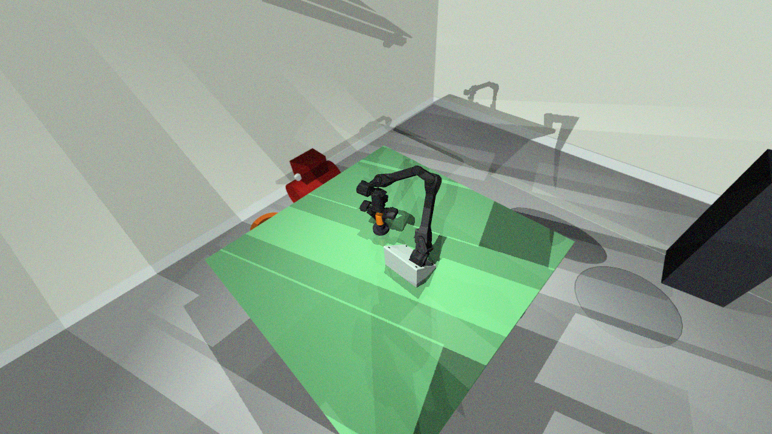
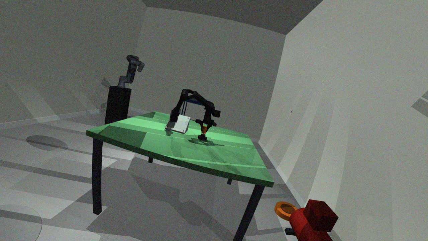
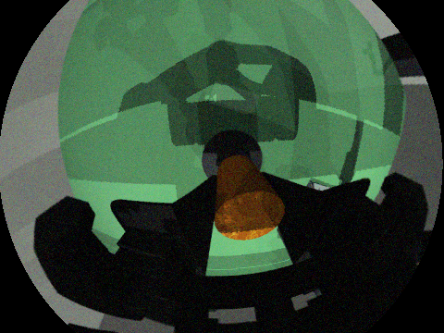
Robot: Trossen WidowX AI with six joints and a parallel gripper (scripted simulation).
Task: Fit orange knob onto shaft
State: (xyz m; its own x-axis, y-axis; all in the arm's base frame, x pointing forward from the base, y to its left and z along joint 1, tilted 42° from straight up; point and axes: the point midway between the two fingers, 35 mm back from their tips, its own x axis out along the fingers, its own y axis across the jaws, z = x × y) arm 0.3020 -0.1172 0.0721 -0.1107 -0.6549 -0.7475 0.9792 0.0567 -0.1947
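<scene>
The orange knob [image 1: 379, 219] [image 2: 204, 129] [image 3: 245, 203] is upright between the fingers of my gripper [image 1: 380, 216] [image 2: 204, 127] [image 3: 238, 178], which is shut on it. The dark round pedestal [image 1: 380, 230] [image 2: 202, 137] [image 3: 210, 162] stands on the green table directly below the knob. In the exterior view, the knob's bottom is close above the pedestal's wide base. The silver shaft cannot be made out. The knob's hole and both flat sides are hidden, so I cannot tell how they line up.
The arm's base is on a pale wedge-shaped block [image 1: 401, 264] [image 2: 182, 123] beside the pedestal on the green table [image 1: 324, 302] [image 2: 143, 143]. Beyond the table are a red object [image 1: 313, 178] [image 2: 305, 224], an orange ring [image 2: 278, 211] and a dark column [image 1: 718, 242] [image 2: 117, 104].
</scene>
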